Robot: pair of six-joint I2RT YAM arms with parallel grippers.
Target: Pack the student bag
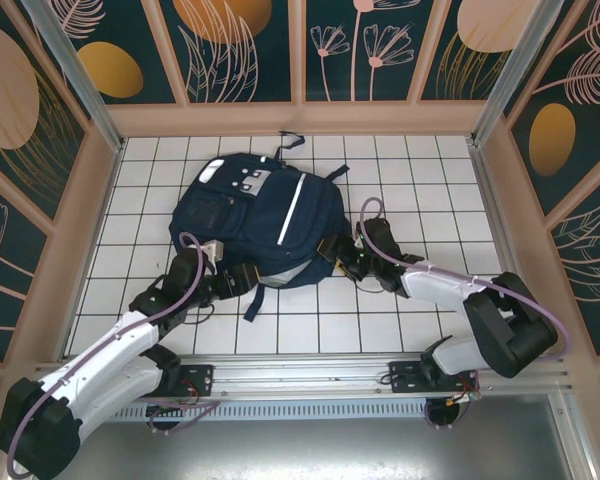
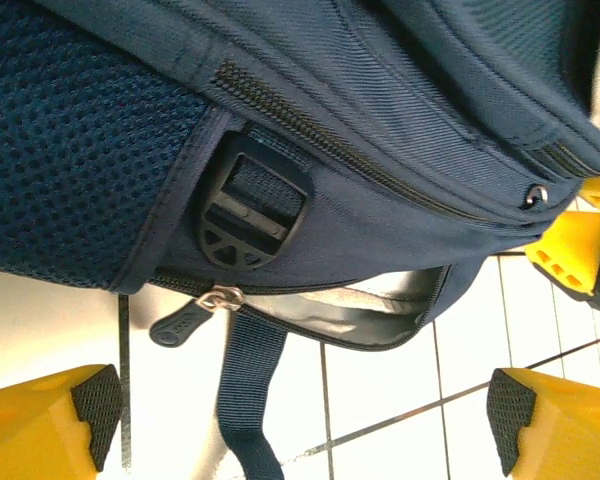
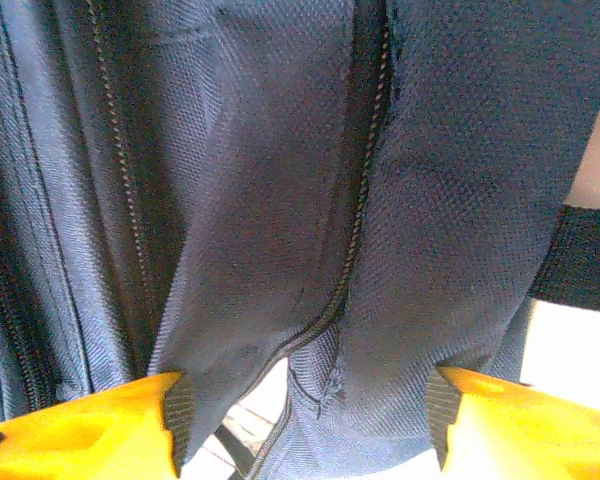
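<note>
— Where's our student bag [image 1: 260,215]?
— Middle of the counter [image 1: 400,320]. Our left claw [image 2: 302,410] stands open at its near edge; right claw [image 3: 308,410] straddles its fabric, and we cannot tell if it grips.

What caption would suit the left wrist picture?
Left gripper, open, faces the black buckle and zipper pull on the student bag.
</note>
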